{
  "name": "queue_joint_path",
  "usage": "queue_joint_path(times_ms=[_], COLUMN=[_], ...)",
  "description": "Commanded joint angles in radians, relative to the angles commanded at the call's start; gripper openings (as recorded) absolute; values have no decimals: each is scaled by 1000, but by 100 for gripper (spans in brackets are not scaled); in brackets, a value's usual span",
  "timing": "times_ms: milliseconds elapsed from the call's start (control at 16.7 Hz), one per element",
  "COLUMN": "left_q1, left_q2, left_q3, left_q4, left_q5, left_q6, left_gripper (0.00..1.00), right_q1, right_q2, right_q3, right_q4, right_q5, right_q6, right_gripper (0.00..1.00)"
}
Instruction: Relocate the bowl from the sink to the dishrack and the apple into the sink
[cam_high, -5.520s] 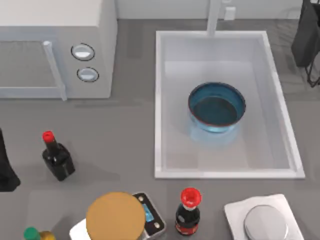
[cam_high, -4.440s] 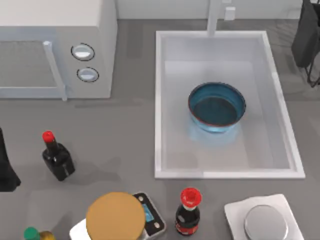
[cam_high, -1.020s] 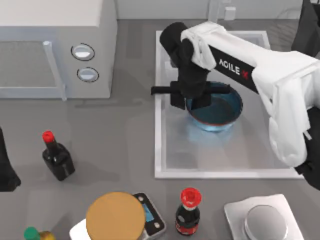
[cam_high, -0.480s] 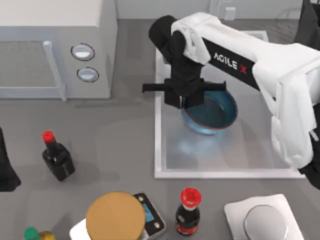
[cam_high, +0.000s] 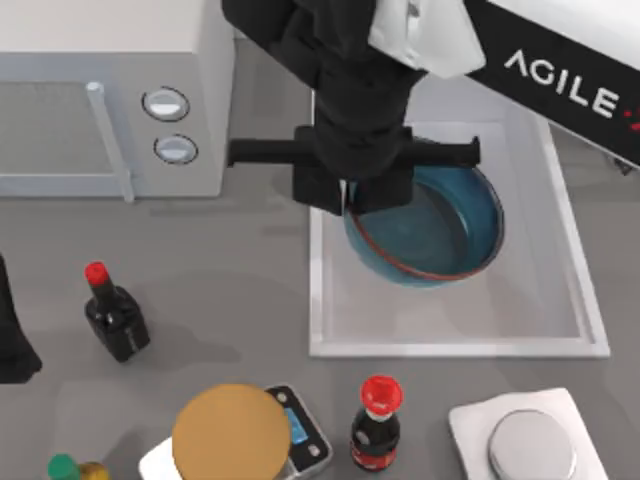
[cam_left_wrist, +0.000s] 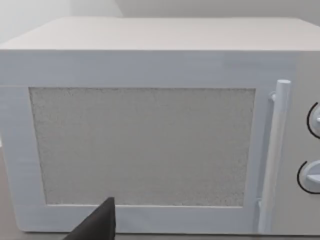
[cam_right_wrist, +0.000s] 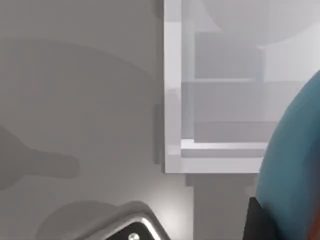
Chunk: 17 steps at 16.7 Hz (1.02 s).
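The glossy blue bowl with its reddish-brown rim hangs tilted above the white sink, raised toward the camera. My right gripper is shut on the bowl's left rim. In the right wrist view the bowl curves close beside the sink's corner. My left gripper is parked at the table's left edge, and one dark fingertip shows in front of the microwave. The apple and the dishrack are out of view.
A white microwave stands at the back left. Two dark red-capped bottles, a tan disc on a scale, a green-capped bottle and a white scale line the front.
My right arm reached into the sink, shut on the bowl's left rim and has lifted it up out of the basin, tilted. The left arm has not moved.
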Motion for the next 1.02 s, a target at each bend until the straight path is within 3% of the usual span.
queue_joint_path(times_ms=[240,480,840,1020], left_q1=[0,0,0,0], left_q2=[0,0,0,0], left_q3=[0,0,0,0], left_q4=[0,0,0,0], left_q5=[0,0,0,0], left_q6=[0,0,0,0], left_gripper=[100,100,100,100], right_q1=[122,181,167,83], right_q2=[-269,-374,-379,-421], right_q3=[-153,-229,-232,-274], right_q4=[-133,-197,-184,-88], right_q5=[15,22,14,-35], right_q6=[118,175,167,102], right_gripper=[0,0,0,0])
